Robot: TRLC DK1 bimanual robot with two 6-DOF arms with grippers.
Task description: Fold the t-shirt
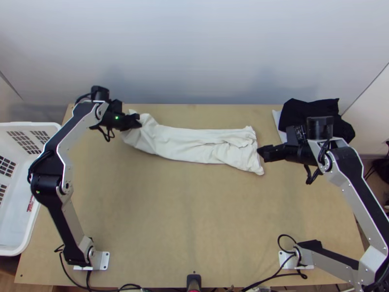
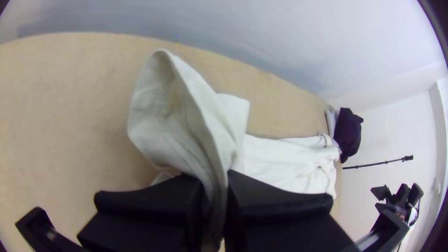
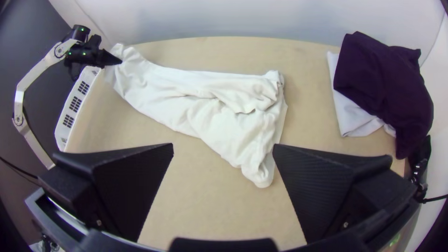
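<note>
On my overhead feed the t-shirt [image 1: 189, 144] lies in a rumpled strip toward twelve o'clock, its eleven-o'clock end pinched in my left gripper [image 1: 139, 120]. My right gripper [image 1: 260, 153], at two, gapes empty; mid-fold, I judge, it should next grasp the opposite end.

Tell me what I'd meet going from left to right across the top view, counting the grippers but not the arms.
White basket, left gripper at the t-shirt's left end, white t-shirt, right gripper, black cloth.
</note>
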